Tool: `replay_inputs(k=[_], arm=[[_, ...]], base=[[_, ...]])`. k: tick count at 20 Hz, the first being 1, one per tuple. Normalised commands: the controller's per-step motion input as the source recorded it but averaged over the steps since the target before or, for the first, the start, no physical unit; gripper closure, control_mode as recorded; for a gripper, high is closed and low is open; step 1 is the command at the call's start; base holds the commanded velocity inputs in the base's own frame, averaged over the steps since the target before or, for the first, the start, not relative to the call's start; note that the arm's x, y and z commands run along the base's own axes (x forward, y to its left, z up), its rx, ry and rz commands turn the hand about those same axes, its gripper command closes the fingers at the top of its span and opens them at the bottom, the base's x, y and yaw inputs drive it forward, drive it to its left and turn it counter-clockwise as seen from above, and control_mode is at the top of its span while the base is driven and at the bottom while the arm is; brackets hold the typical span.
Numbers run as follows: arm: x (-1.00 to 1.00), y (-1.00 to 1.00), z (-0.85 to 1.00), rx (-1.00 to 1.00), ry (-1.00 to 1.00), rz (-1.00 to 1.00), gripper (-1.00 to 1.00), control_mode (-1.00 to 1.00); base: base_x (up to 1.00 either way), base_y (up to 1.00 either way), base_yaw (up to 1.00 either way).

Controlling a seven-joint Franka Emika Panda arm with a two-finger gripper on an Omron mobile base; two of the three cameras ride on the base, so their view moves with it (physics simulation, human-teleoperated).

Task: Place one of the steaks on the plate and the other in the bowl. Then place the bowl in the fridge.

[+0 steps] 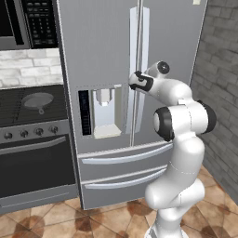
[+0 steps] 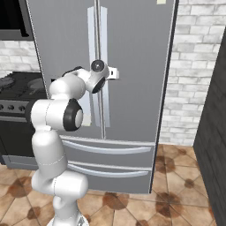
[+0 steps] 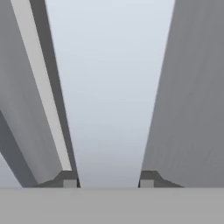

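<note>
Now gripper [image 3: 108,183] reaching at fridge [image 1: 107,56] door handle [image 3: 113,87], jaws straddling handle bar, seemingly closing on it (contact not clear). Doors shut. Judging handle rigid, smooth, slippery; door likely heavy, taking hold mid-bar.

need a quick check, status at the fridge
gripper open around right door handle. fridge doors shut. nothing in the way.
</note>
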Motion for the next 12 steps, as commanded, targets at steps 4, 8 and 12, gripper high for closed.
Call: replay_inputs(k=[4,8,12], arm=[[-0.01,0.0,0.0,0.0,0.0,0.0,1.0,-1.0],[-0.18,-0.08,0.16,0.0,0.0,0.0,1.0,-1.0],[-0.58,-0.34,0.37,0.07,-0.03,0.0,1.0,-1.0]], base=[[0.0,0.0,0.0],[0.0,0.0,0.0],[0.0,0.0,0.0]])
